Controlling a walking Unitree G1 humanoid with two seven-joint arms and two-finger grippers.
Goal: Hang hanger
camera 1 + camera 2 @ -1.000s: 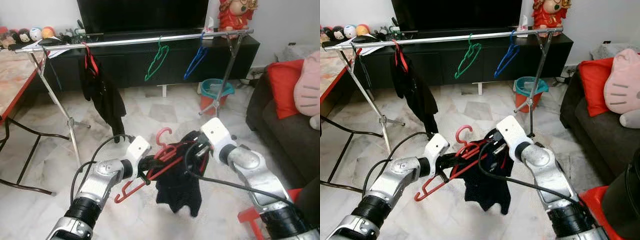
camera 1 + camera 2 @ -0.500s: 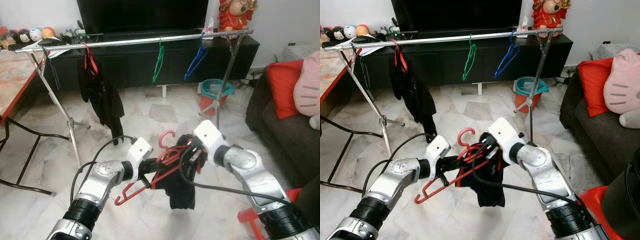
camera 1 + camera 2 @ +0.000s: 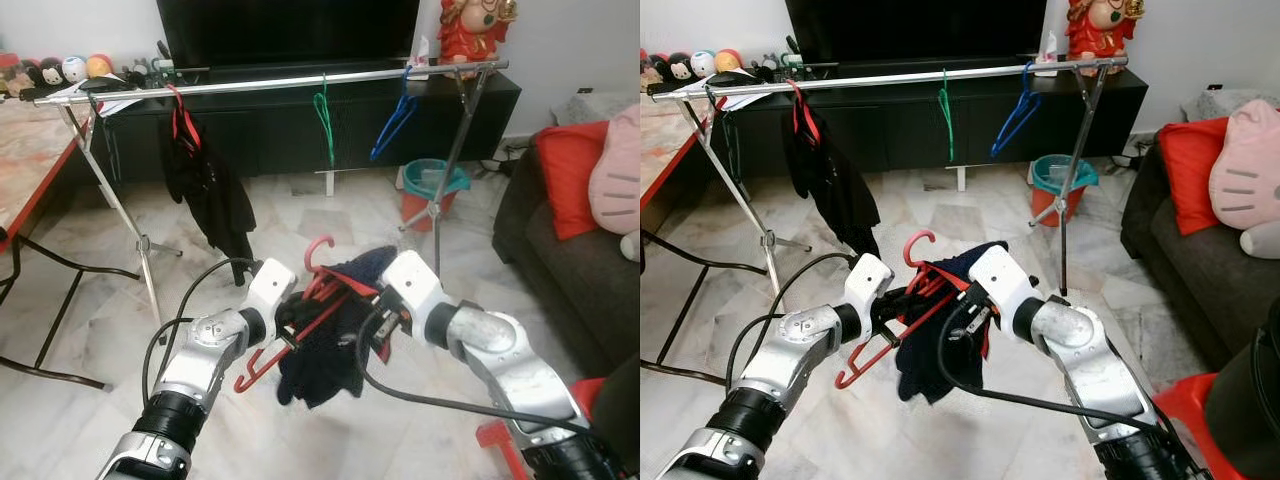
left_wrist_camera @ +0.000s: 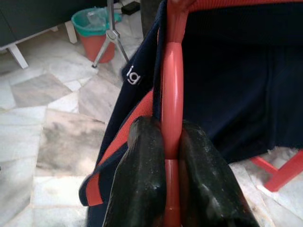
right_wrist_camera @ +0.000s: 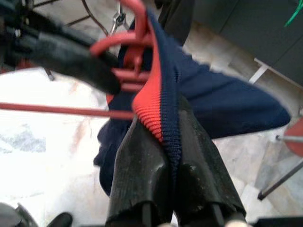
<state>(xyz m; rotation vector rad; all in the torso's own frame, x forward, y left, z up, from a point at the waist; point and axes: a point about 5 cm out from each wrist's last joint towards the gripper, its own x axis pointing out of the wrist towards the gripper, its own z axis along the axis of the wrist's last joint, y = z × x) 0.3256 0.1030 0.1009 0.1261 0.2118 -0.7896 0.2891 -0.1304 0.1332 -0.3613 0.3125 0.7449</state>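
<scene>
A red hanger point(image 3: 300, 310) with a dark navy garment point(image 3: 325, 350) draped on it hangs in front of me above the floor. My left gripper point(image 3: 287, 325) is shut on the hanger's red bar point(image 4: 171, 142). My right gripper point(image 3: 372, 322) is shut on the garment's red-and-navy collar point(image 5: 161, 123). Beyond stands a silver clothes rail point(image 3: 270, 82) carrying a black garment on a red hanger point(image 3: 205, 185), a green hanger point(image 3: 324, 115) and a blue hanger point(image 3: 393, 117).
A black TV cabinet point(image 3: 300, 120) stands behind the rail. A teal and orange bin point(image 3: 430, 190) sits by the rail's right leg. A dark sofa with a red cushion point(image 3: 565, 165) is on the right, a red-edged table point(image 3: 25, 160) on the left.
My right gripper has pulled the garment leftward over the hanger, so the cloth now bunches nearer my left gripper. The green hanger on the rail has swung edge-on.
</scene>
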